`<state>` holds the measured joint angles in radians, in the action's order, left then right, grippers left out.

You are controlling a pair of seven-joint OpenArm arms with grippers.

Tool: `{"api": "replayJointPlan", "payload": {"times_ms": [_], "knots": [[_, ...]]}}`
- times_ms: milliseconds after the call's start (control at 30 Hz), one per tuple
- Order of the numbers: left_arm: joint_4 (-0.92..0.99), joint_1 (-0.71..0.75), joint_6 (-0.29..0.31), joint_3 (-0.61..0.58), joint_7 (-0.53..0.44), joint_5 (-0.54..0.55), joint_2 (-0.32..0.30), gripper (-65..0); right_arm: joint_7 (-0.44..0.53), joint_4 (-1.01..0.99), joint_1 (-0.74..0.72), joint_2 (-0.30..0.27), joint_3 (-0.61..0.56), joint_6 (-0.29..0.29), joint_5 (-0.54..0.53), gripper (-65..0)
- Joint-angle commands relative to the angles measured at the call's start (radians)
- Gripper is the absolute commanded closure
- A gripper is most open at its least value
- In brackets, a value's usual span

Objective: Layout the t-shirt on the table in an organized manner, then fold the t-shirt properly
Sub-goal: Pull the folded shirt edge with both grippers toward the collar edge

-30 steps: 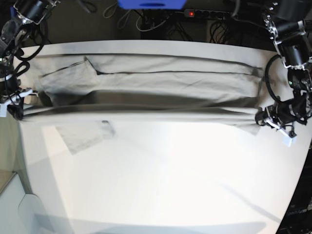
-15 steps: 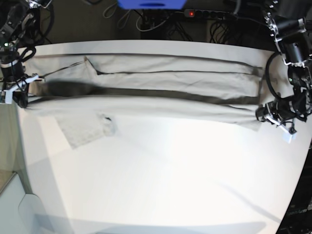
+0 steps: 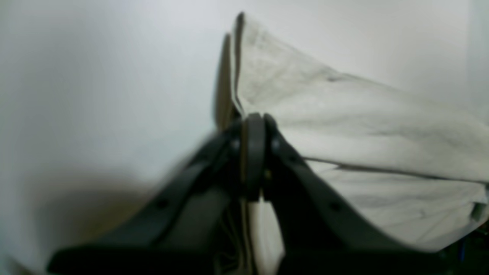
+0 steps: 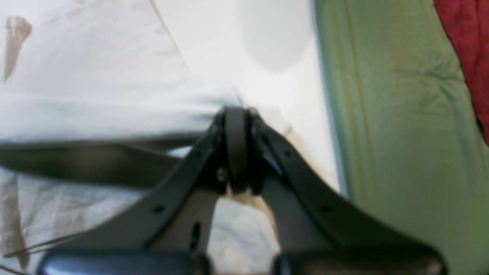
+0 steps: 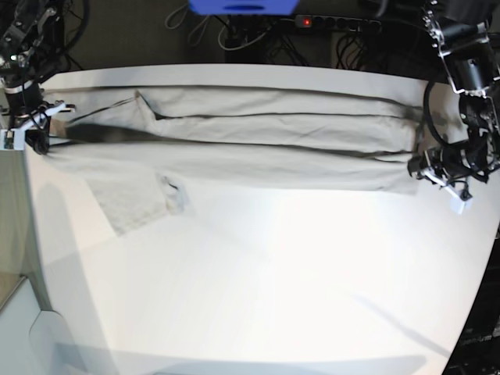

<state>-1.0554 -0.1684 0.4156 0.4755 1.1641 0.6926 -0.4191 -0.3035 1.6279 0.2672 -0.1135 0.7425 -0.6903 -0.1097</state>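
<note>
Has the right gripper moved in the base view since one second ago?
Yes. The right gripper, shut on the t-shirt, moved toward the table's far edge.

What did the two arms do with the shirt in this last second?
Both grippers, left and right, carried the t-shirt's near edge toward the table's far side, narrowing the fold's dark gap. Both kept their grip; the sleeve stayed flat.

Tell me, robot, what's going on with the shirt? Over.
Left gripper and right gripper both shut on the t-shirt, one at each end. Shirt stretched long across the table. Nothing in the way.
</note>
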Motion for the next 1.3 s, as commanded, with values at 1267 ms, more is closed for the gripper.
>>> {"api": "replayJointPlan", "payload": {"times_ms": [1267], "knots": [[-0.220, 0.074, 0.002, 0.102, 0.164, 0.002, -0.033, -0.4, 0.028, 0.015, 0.028, -0.013, 0.062, -0.008, -0.014, 0.0]]}}
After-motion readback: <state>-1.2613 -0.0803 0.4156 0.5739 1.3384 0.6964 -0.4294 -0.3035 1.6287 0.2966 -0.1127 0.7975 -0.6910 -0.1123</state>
